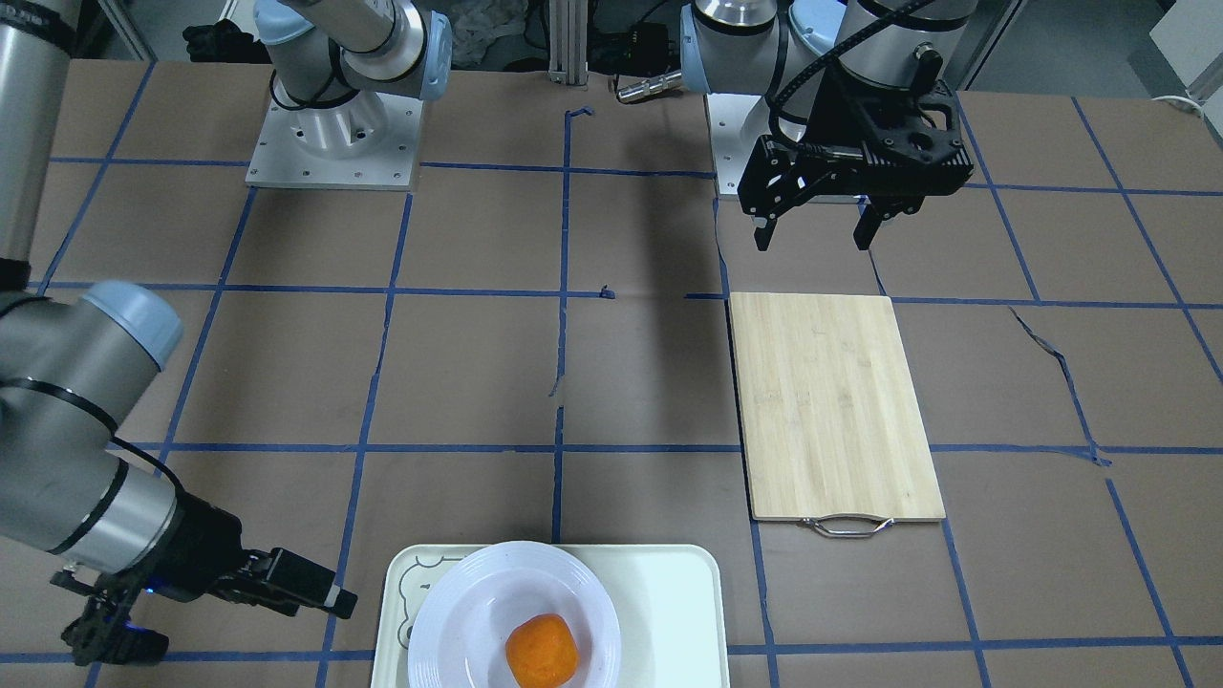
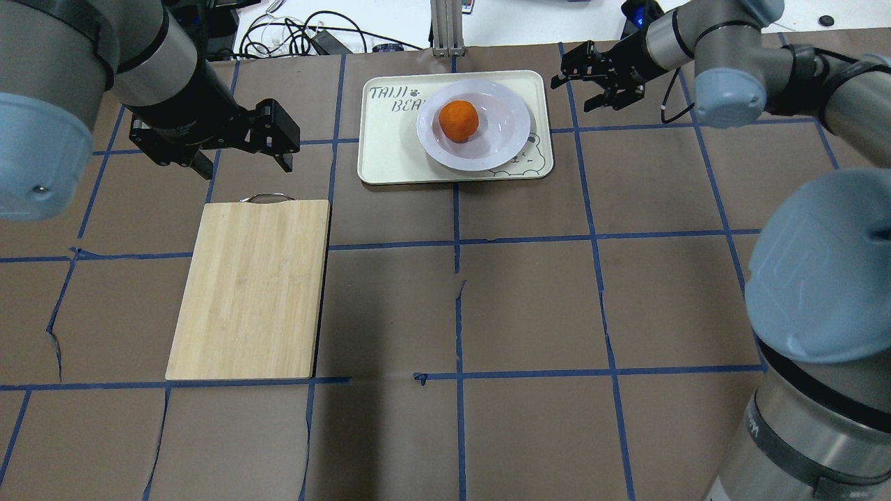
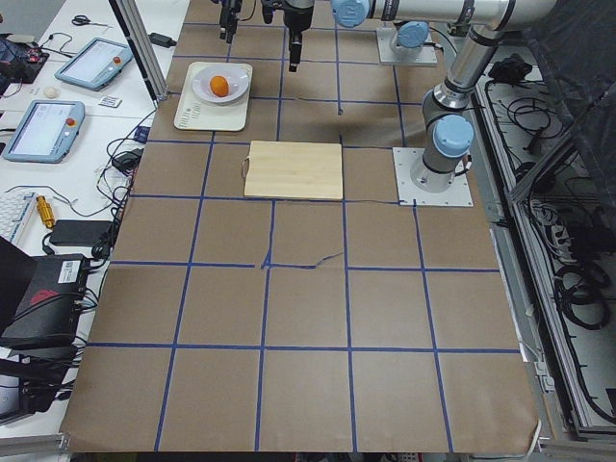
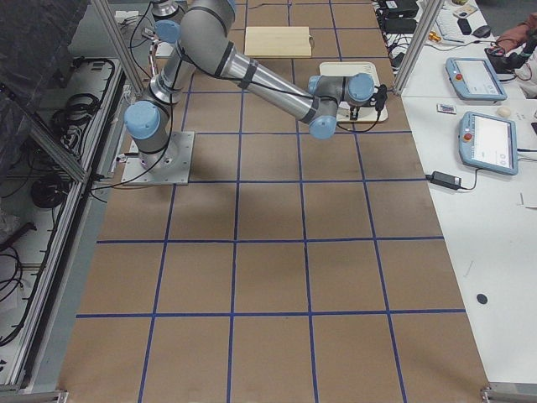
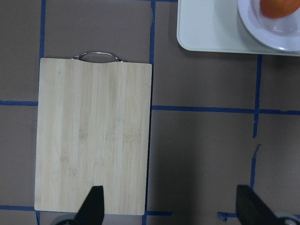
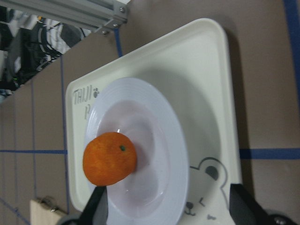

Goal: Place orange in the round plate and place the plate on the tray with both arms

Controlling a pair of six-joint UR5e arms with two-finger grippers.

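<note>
Since the orange (image 2: 459,120) sits in the sunken centre of the round plate (image 2: 502,141) and the plate sits on the tray (image 2: 387,149), both placements read as done. My call: only retracting is left.

- Orange: off-centre in the well, toward the side with the tray's lettering. The well's slope holds it, so I'd expect no roll-off.
- Plate: flat on the tray, shifted toward the bear-drawing end and covering part of the bear. Its rim looks inside the tray lip on all visible sides, close to it on the robot's side.
- Tray: at the far edge of the surface (image 2: 529,306) from the robot, near mid-width.
- Right hand (image 2: 573,95): fingers spread, nothing between them, just beside the tray's short edge at the bear end, not touching it. The wrist camera looks straight at plate and orange. That fits a hand positioned on the plate's rim side.
- Left hand (image 1: 813,241): fingers wide apart, empty, raised high over the bamboo cutting board (image 2: 250,289), well apart from the tray. Its wrist view shows the board below and a tray corner with part of the plate and orange.
- Board: bare, not part of the job.

Risk: the right hand is the near one. Pull it away from the tray, not across it, or it could nudge the lip and shift the plate.
</note>
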